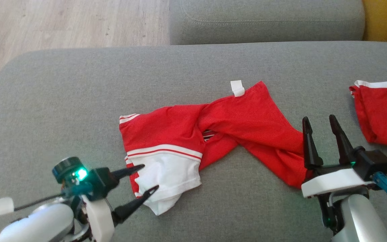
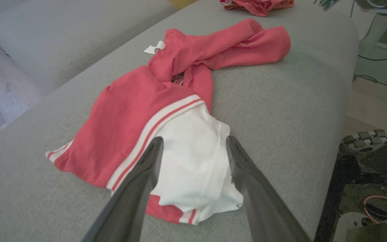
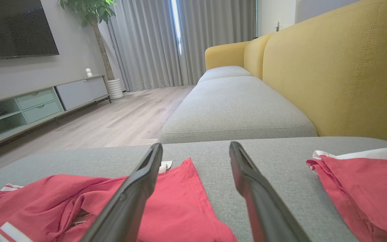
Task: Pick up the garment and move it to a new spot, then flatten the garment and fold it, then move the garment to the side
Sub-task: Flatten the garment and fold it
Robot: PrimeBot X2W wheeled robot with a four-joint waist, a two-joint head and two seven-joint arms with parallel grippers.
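A white tag [image 1: 237,88] is seen on the red-and-white garment [image 1: 247,124], its print unreadable. The garment is laid crumpled on the grey cushion [image 1: 79,84]. Its white end is straddled by the left gripper [image 1: 149,176], fingers parted. The right gripper [image 1: 318,118] is held open at the other end.

Garment [image 1: 247,124]: red, one end white, white-red-white stripe band at join, white-striped cuff, white tag [image 1: 237,88]. Second garment [image 1: 385,114]: red, white edge trim. Sofa cushion [image 1: 62,101]: plain grey weave. Sofa back [image 3: 331,67]: mustard yellow. Floor [image 1: 62,23]: pale wood grain. Jaws of left gripper [image 1: 149,176] and right gripper [image 1: 318,117]: black. Green light [image 1: 81,174] at left wrist. Curtains [image 3: 146,43]: grey. Cabinet [image 3: 39,101]: pale green drawers, off-white door. Plant [image 3: 89,8]: green leaves.
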